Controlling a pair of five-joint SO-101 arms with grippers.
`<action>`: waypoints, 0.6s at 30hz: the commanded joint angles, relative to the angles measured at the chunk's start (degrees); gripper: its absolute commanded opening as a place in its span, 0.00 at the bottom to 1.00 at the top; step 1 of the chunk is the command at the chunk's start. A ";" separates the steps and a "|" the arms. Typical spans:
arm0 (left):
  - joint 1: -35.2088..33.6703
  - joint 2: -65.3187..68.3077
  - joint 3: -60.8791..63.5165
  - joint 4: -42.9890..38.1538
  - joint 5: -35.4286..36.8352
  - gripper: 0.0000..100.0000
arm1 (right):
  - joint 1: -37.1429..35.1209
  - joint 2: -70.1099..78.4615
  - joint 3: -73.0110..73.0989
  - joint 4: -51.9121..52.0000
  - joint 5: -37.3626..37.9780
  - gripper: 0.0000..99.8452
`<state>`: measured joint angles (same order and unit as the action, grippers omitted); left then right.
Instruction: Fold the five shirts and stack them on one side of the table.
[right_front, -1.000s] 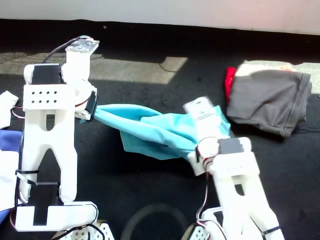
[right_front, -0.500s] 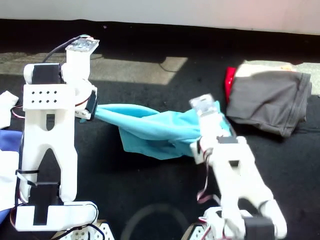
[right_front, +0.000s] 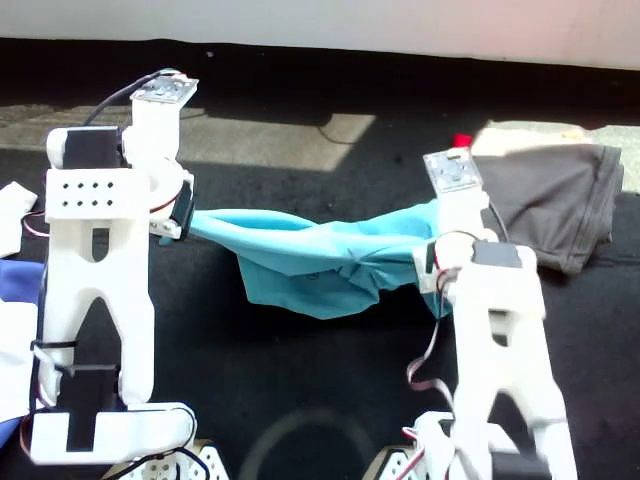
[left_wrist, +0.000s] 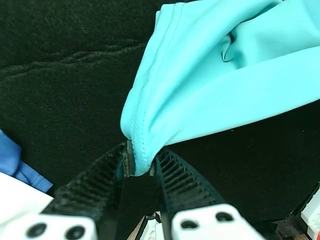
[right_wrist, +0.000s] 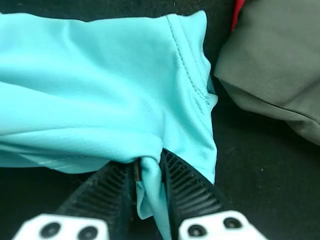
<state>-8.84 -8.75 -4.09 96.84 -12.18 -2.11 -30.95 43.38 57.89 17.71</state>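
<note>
Two white arms (right_front: 95, 300) are standing side by side at the near edge of the black-covered table (right_front: 280, 380).

- Item 1: the left gripper (left_wrist: 140, 162) is clamping narrowly on one bunched end of the turquoise shirt (right_front: 310, 265). The left wrist view is supplying the detail, with a stitched edge folding over between the ribbed black pads (left_wrist: 180, 185).
- Item 2: the right gripper (right_wrist: 149, 167) is pinching the shirt's other end. The right wrist view is showing a gathered fold being squeezed, the jaws nearly together.
- Item 3: the shirt is hanging stretched between the two grippers, its middle drooping toward the table.
- Item 4: blue cloth (right_front: 12, 285) and white cloth (right_front: 12, 215) are lying at the table's left edge beside the left arm. The left wrist view is catching a corner of the blue.
- Item 5: a grey folded shirt (right_front: 560, 205) is lying farther back on the right, just beside the right gripper's end of the turquoise. A red piece (right_front: 461, 141) is peeking out at its far inner corner. The right wrist view is showing grey and turquoise close together.
</note>
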 joint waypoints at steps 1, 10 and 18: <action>-1.19 -6.64 -2.42 1.32 -0.09 0.04 | -0.48 -13.14 -2.95 7.96 0.62 0.01; -2.15 -18.59 -1.71 3.25 -0.35 0.04 | -19.47 -23.78 -2.51 25.45 0.62 0.01; -3.30 -12.97 6.20 2.02 -0.44 0.04 | -23.43 -23.60 14.55 17.27 3.87 0.03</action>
<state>-11.82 -23.87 0.13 99.91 -12.26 -24.88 -53.63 51.74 78.64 20.53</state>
